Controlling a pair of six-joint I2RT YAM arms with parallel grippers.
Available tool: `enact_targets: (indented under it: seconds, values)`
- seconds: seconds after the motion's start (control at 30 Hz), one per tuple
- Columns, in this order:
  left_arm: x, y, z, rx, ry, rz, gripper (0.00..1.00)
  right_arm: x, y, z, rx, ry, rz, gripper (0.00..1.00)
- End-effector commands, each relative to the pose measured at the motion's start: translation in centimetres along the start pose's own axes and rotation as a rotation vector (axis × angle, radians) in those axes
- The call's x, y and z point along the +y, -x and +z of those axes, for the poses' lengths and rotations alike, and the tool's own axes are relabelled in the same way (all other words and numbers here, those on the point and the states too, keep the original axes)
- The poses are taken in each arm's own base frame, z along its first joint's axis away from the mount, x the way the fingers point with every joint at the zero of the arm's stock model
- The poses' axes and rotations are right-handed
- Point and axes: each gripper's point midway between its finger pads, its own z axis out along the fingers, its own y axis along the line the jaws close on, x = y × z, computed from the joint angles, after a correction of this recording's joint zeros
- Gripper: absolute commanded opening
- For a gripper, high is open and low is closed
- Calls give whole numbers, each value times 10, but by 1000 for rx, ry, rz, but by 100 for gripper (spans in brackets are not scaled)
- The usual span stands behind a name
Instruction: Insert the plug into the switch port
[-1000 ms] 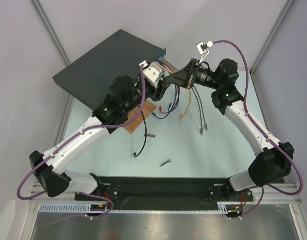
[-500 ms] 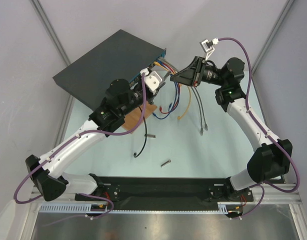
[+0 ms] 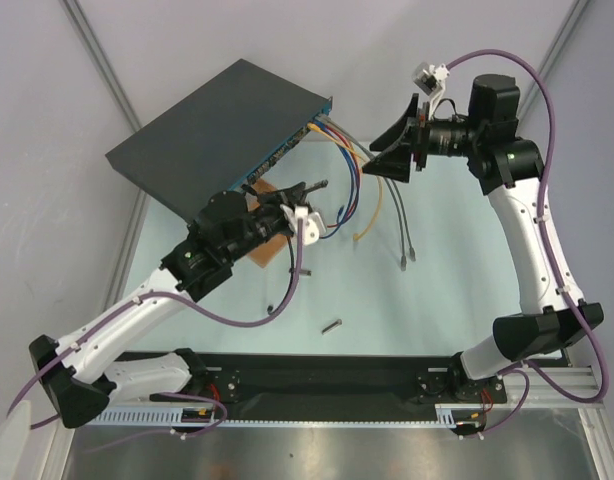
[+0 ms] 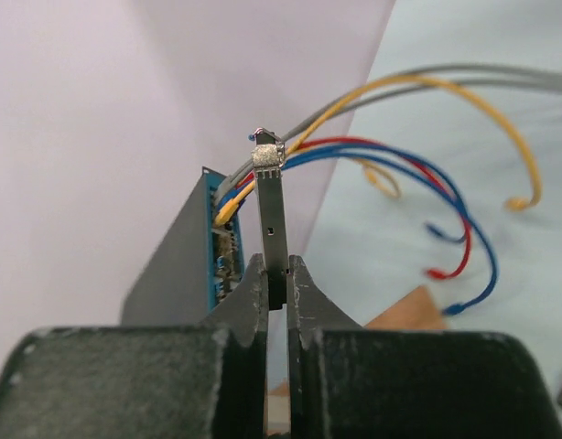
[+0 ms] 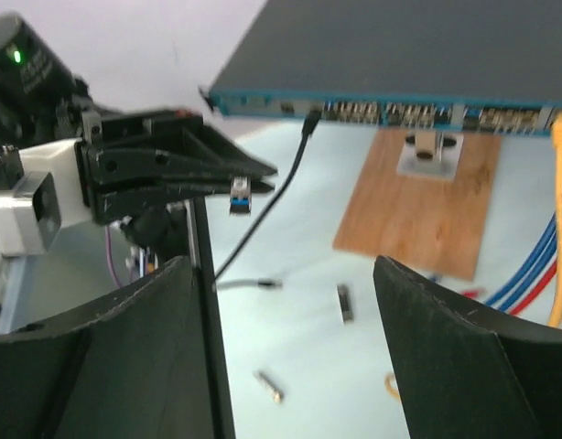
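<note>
Since a second ago: pulled back nearward from the switch [image 3: 212, 120] at far left, left gripper [image 4: 276, 270] now clenched on the plug [image 4: 273, 215], tip well clear of the blue port row. Backed off to the far right, right gripper [image 5: 281, 274] now released wide, holding nothing. Seated in the right-end ports: yellow, red, blue and grey cables [image 5: 560, 210]

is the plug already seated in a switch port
No, the left gripper holds the plug in the air, clearly apart from the blue front face of the switch.
</note>
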Motion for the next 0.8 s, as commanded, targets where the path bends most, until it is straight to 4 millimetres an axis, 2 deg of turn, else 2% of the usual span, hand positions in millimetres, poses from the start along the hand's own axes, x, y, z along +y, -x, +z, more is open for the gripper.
enact_targets:
  seconds: [0.0, 0.1, 0.13, 0.37, 0.63, 0.77]
  values:
    - [8, 0, -15, 16, 27, 303, 0, 3, -48, -9, 154, -8, 33, 84]
    - [2, 3, -19, 5, 7, 399, 0, 14, -54, 5, 185, -15, -51, 80]
    - [-3, 5, -19, -4, -5, 449, 0, 16, -61, 17, 212, -27, -80, 78]
    - [-27, 9, -26, -40, -62, 648, 0, 47, -70, 42, 244, 5, -230, 74]
    - [-30, 7, -26, -18, -83, 665, 0, 50, -84, 61, 307, -14, -286, 73]
    - [-30, 8, -25, -22, -85, 661, 0, 48, -90, 67, 334, -21, -323, 67]
